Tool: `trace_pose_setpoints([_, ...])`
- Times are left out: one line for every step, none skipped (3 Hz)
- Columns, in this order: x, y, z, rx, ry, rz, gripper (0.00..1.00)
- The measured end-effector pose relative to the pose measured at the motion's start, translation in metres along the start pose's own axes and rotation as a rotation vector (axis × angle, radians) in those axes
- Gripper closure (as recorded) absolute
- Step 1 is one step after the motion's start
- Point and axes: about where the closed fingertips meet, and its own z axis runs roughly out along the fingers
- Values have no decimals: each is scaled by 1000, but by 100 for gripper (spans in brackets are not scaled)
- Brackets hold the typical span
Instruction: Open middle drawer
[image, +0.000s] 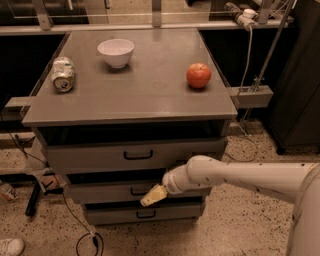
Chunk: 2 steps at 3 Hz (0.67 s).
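Note:
The middle drawer (100, 192) is a gray metal front with a small black loop handle (137, 191), between the taller top drawer (90, 157) and the narrow bottom drawer (110, 215). My gripper (152, 196), tan-tipped at the end of the white arm (235, 177), reaches in from the right. It sits just right of and slightly below the middle drawer's handle, close against the drawer front. I cannot tell whether it touches the handle.
On the cabinet top (150, 100) stand a white bowl (116, 52), a red apple (198, 75) and a crushed can (63, 74). Cables (75, 225) lie on the speckled floor at the left. A dark cabinet (300, 90) stands at the right.

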Motion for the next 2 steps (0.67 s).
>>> trace_pose_setpoints([2,-1,13,-21,13,-13,0])
trace_pose_setpoints([13,7,31,-58,51,-38,0])
